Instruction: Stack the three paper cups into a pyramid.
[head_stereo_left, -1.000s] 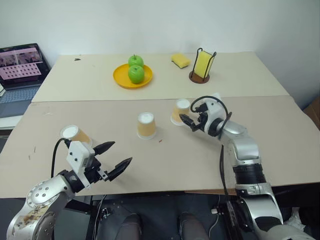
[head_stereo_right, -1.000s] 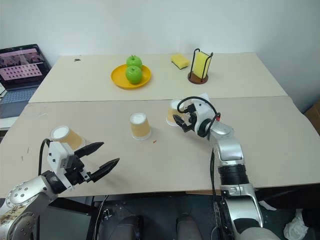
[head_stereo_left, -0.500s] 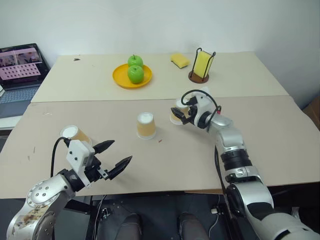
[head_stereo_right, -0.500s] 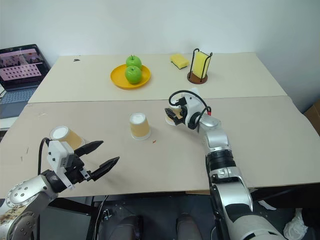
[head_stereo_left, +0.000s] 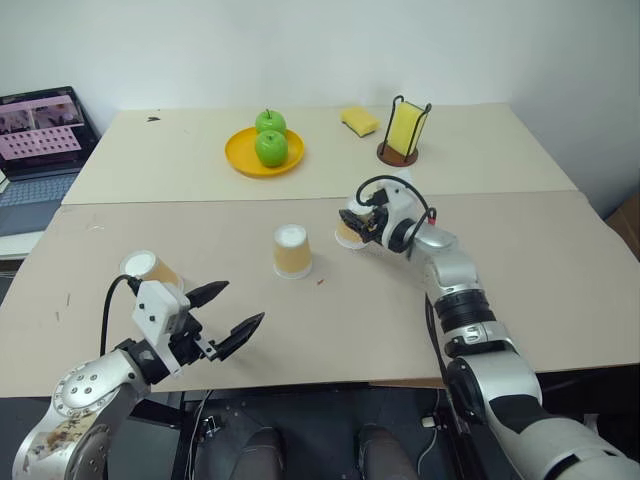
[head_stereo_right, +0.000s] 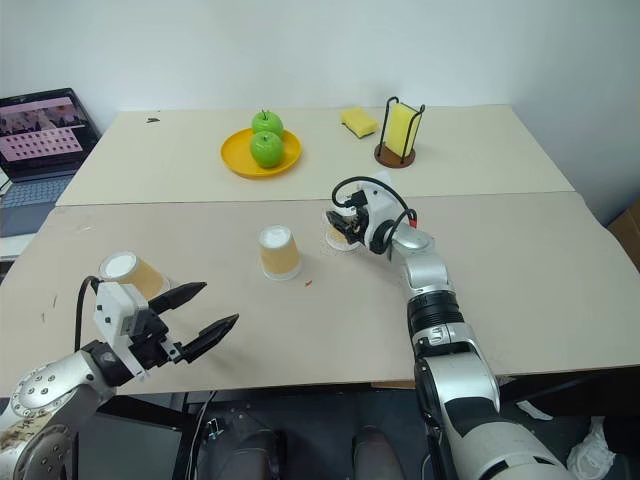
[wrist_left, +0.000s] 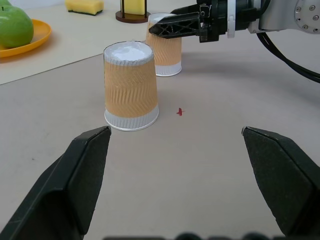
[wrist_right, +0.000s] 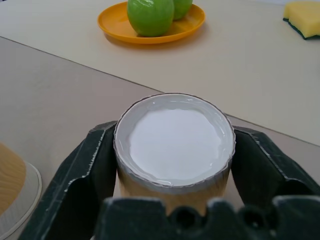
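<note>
Right wrist view: an upside-down paper cup (wrist_right: 175, 145), white base up, sat squarely between the right gripper (wrist_right: 175, 165) jaws, both black fingers (wrist_right: 95, 165) pressed against its tan sides — a grasp, by the look of it, w/ the cup apparently on the bench (head_stereo_left: 560, 260) and not yet lifted. Head views put this cup right of centre on the near bench. A 2nd cup (head_stereo_left: 292, 251) stood inverted just to its left, the two apart, not touching. The 3rd cup (head_stereo_left: 150, 268) sat well off at the near-left, just behind the left gripper (head_stereo_left: 232, 313), whose jaws hung spread wide w/ nothing between them, aimed across the bench toward the middle cup.

Step in hand, as judged: securing the right-hand cup, prob. to slide or carry it beside the middle cup as the pyramid's base pair. No pyramid yet; all three cups stood separate. Next move calls for a light squeeze so the paper wall doesn't crumple, then setting the cup down rim-flat beside its neighbour w/out knocking it. The near-left cup would then need fetching for the top.

Farther back, on the rear bench: an orange plate (head_stereo_left: 240, 158) w/ two green apples (head_stereo_left: 272, 147), a yellow sponge (head_stereo_left: 361, 121), another yellow sponge upright in a wire holder (head_stereo_left: 404, 132). A laptop (head_stereo_left: 40, 135) sat off to the far left.
</note>
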